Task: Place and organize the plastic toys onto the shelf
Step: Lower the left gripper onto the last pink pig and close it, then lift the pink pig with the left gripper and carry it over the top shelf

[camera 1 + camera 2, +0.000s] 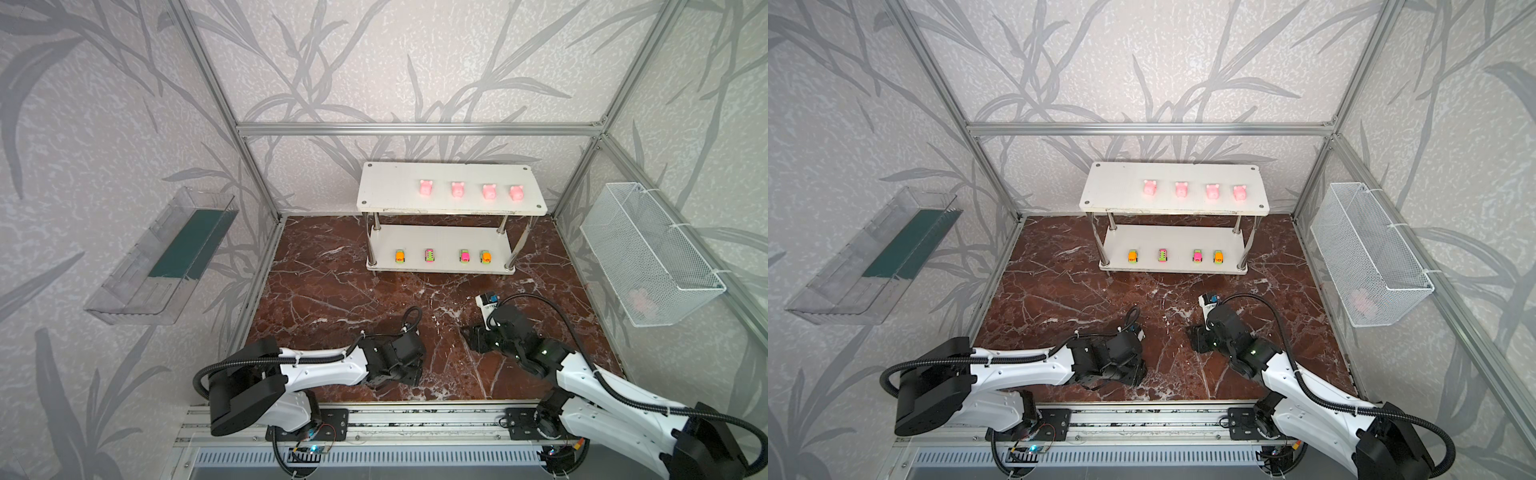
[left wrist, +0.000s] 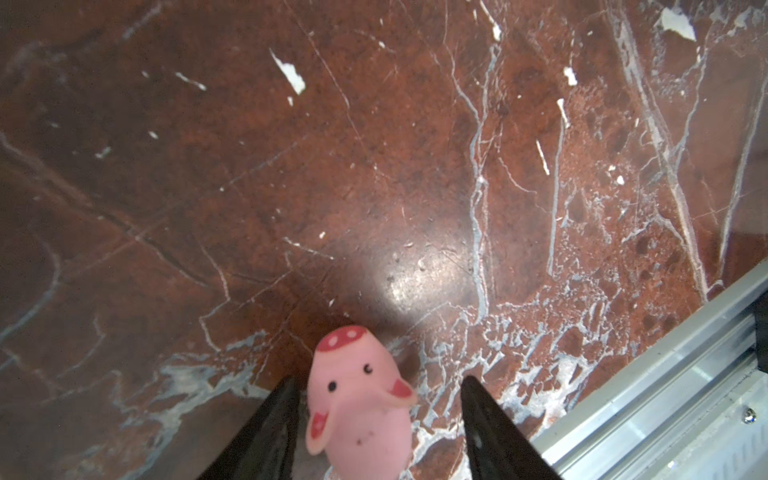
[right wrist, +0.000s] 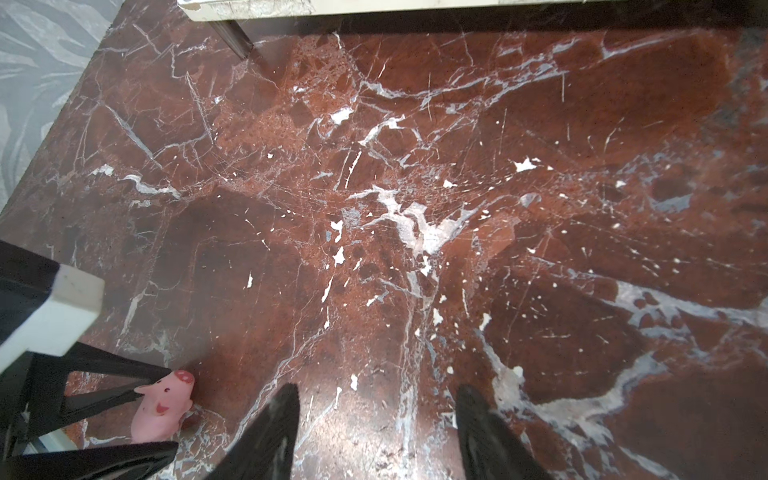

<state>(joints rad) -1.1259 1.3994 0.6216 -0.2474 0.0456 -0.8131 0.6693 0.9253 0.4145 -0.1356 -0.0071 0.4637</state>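
In both top views both arms crouch low over the marbled tabletop (image 1: 332, 299), with the shelf (image 1: 374, 195) well ahead of them.

Left wrist view: the left gripper (image 2: 380, 379) is spread, with the pink pig (image 2: 357, 399) between its fingers.

Right wrist view: the right gripper (image 3: 379, 387) is spread over marble, and the pig lies beside it.

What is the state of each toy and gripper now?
Four pigs: in a row, top tier of shelf.
Four cars: in a row, lower tier.
Fifth pig: lying on the table, not clamped.
Left gripper: open around fifth pig.
Right gripper: open, empty.
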